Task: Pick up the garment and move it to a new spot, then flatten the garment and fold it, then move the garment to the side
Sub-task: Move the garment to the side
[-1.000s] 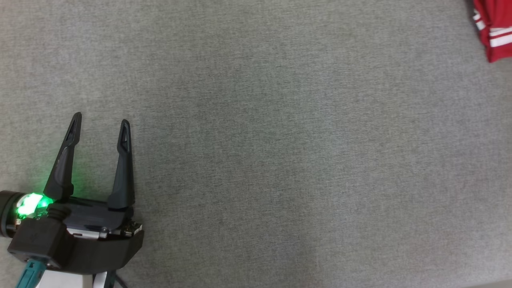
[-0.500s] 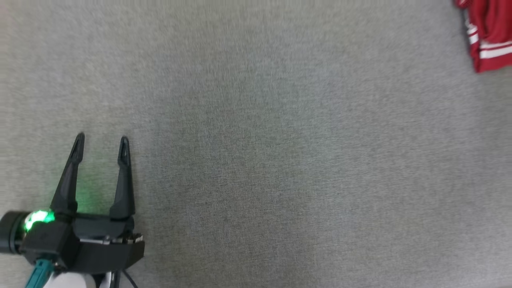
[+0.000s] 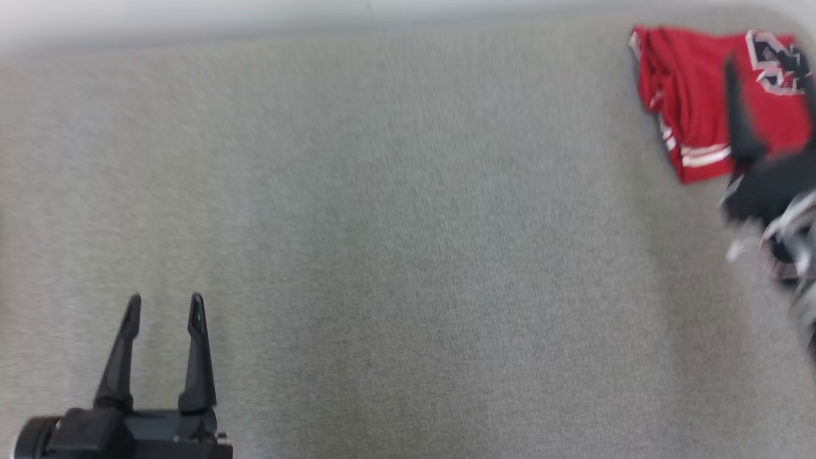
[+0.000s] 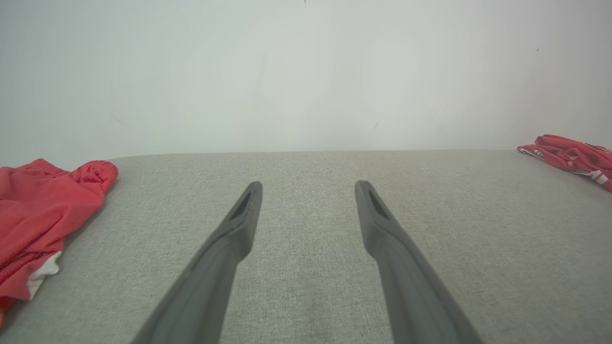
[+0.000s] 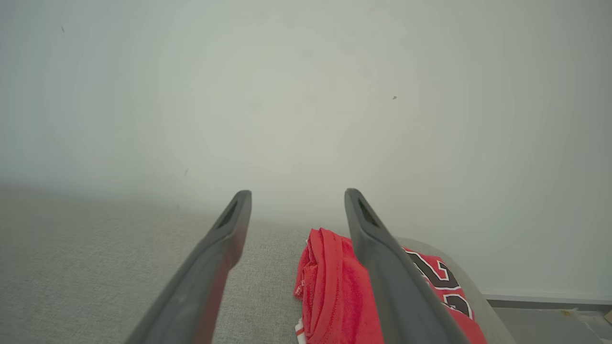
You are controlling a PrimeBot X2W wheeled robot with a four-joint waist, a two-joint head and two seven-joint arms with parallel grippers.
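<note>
Left claw [image 3: 164,305]: fingers spread wide, nothing between them. It hangs low over the near left of the desk [image 3: 395,255], pointing at the far edge and touching no cloth.

Right claw [image 5: 297,193]: fingers also wide apart, nothing gripped. Its wrist view has the garment [image 5: 330,286] just beyond and beneath the right finger. The head view is blurred here, so we cannot tell whether a finger rests on the cloth or hovers clear of it.

Garment: a red jersey with white stripes and a dark number. It lies on itself in a compact heap at the far right corner of the desk, well apart from the left claw. The middle of the grey desk is bare.

Second red cloth [image 4: 38,210]: lies at the desk's left edge in the left wrist view, with a white patch showing. We cannot tell what piece it is.

Progress, our reading: the garment lies off to the side, doubled over and free of both claws, so the last step looks done or nearly so. The blur hides whether the fold is tidy; a straightening pass may remain.

Containers: none at hand. Both cloths lie directly on the desk, with a pale wall [image 4: 306,71] behind.
</note>
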